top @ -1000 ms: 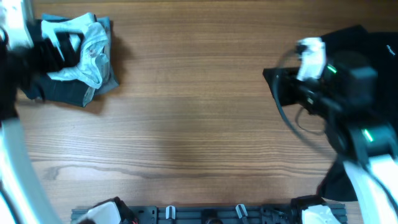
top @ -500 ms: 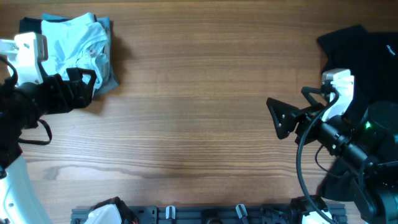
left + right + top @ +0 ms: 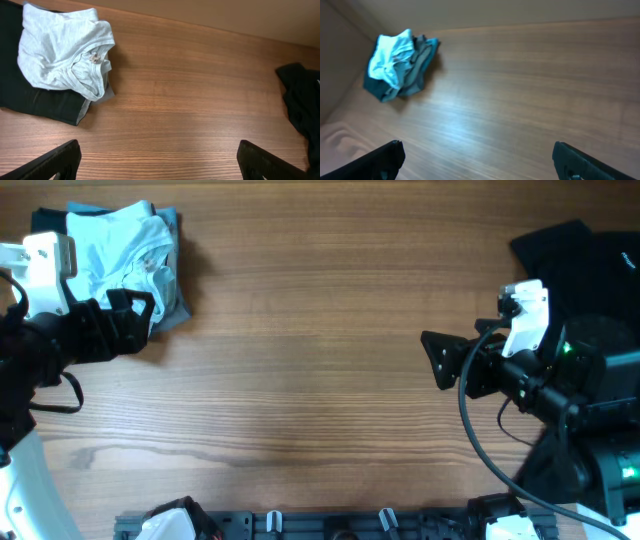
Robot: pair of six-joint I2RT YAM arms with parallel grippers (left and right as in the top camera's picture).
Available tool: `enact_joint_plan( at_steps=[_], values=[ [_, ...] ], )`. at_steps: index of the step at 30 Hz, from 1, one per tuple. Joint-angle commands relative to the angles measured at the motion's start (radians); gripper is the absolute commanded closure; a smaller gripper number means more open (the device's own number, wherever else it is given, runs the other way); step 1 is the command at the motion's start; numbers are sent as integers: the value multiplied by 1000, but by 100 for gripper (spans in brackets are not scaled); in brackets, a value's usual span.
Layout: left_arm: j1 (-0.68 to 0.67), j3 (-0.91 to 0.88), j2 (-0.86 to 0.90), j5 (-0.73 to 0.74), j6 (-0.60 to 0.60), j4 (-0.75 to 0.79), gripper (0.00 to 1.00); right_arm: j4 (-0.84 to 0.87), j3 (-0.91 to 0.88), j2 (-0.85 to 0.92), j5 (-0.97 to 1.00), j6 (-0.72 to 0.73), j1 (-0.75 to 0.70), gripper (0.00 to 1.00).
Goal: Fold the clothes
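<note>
A crumpled pale light-blue T-shirt [image 3: 125, 255] lies on a folded dark garment [image 3: 110, 330] at the table's far left. In the left wrist view the pale shirt [image 3: 62, 52] rests on the dark one [image 3: 42, 102], ahead and left of my left gripper [image 3: 160, 162]. That left gripper [image 3: 140, 322] is open and empty, just in front of the pile. A black T-shirt [image 3: 590, 265] is heaped at the far right, partly under my right arm. My right gripper [image 3: 436, 362] is open and empty, pointing left over bare wood. The right wrist view shows the pile [image 3: 400, 62] far off.
The wooden table [image 3: 310, 380] stretches between the two piles. A dark rack with clips [image 3: 330, 525] runs along the front edge. The black shirt's edge [image 3: 300, 100] shows at the right of the left wrist view.
My right gripper has opened and moved a little toward the table's front edge. My left arm has moved from the far-left corner to just in front of the pale pile.
</note>
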Motion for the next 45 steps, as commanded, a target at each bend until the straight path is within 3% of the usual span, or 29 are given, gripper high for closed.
enact_joint_plan(
  at_steps=[1, 9, 13, 22, 28, 45],
  values=[
    [-1, -5, 1, -6, 15, 3, 0, 142, -64, -68, 81, -30, 6, 0],
    [-1, -5, 1, -6, 15, 3, 0, 720, -475, -347, 81, -109, 6, 0],
    [-1, -5, 1, -6, 15, 3, 0, 874, -716, -491, 81, -108, 6, 0],
    [-1, -5, 1, -6, 15, 3, 0, 936, -1094, -875, 80, -95, 6, 0],
    [-1, -5, 1, -6, 15, 3, 0, 974, -1205, -883, 52, -41, 6, 0],
    [-1, -5, 1, -6, 16, 3, 0, 912, -1203, -877, 55, -42, 6, 0]
  ],
)
